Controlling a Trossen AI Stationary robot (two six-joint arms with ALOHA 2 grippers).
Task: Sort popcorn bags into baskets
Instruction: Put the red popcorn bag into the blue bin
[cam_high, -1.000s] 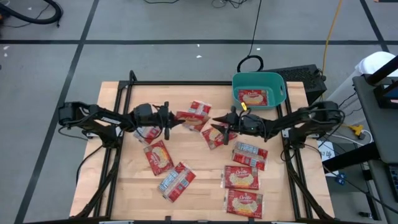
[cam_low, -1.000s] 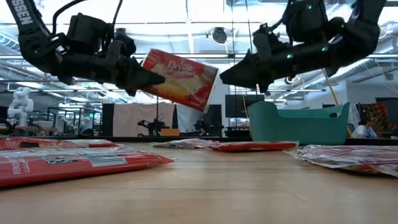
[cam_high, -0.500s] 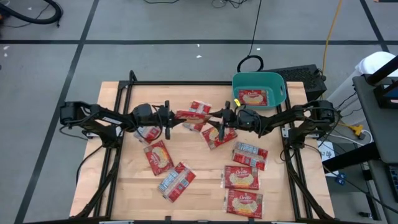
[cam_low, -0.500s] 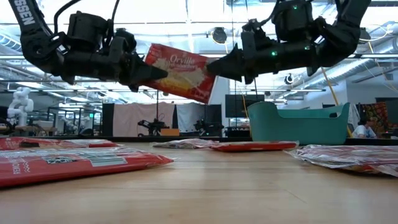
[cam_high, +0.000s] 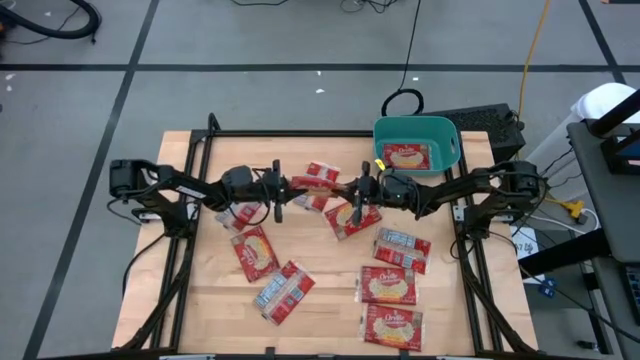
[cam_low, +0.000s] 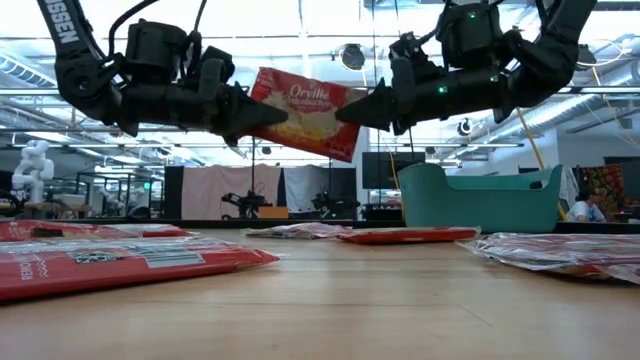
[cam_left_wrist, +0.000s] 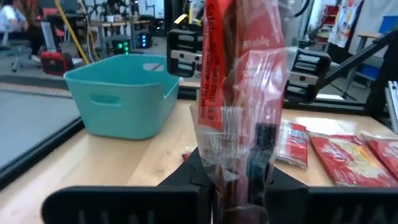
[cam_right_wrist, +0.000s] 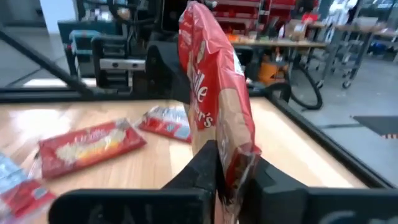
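Note:
One red popcorn bag (cam_low: 308, 108) hangs in the air between both grippers, above the middle of the table. My left gripper (cam_high: 284, 187) is shut on its left end and my right gripper (cam_high: 352, 190) on its right end. The teal basket (cam_high: 447, 142) stands at the far right corner with one bag (cam_high: 405, 156) lying flat inside. Several more bags lie flat on the wood: one (cam_high: 348, 218) under the right gripper, one (cam_high: 255, 252) and another (cam_high: 283, 292) toward the near left, and three (cam_high: 387, 285) at the near right. My left gripper pinches the bag's crimped clear end (cam_left_wrist: 235, 163) between its two fingers, coming level from the table's left. The bag stands on edge, lifted clear of the table. My right gripper pinches the opposite end's seam (cam_right_wrist: 235, 163) between its fingers (cam_right_wrist: 208, 163), coming level from the table's right. The bag spans the gap between the two grippers, tilted slightly in the low view.
A black frame rail (cam_high: 300, 134) runs along the far edge and down both sides of the table. A dark box (cam_high: 490, 122) sits just past the basket. Bare wood (cam_high: 330, 290) lies in the near middle between the bag groups.
My right gripper has moved up and toward the table's left and far side, reaching the held bag and taking hold of its right end. My left gripper has shifted slightly right with the bag, which has turned a little flatter between them.

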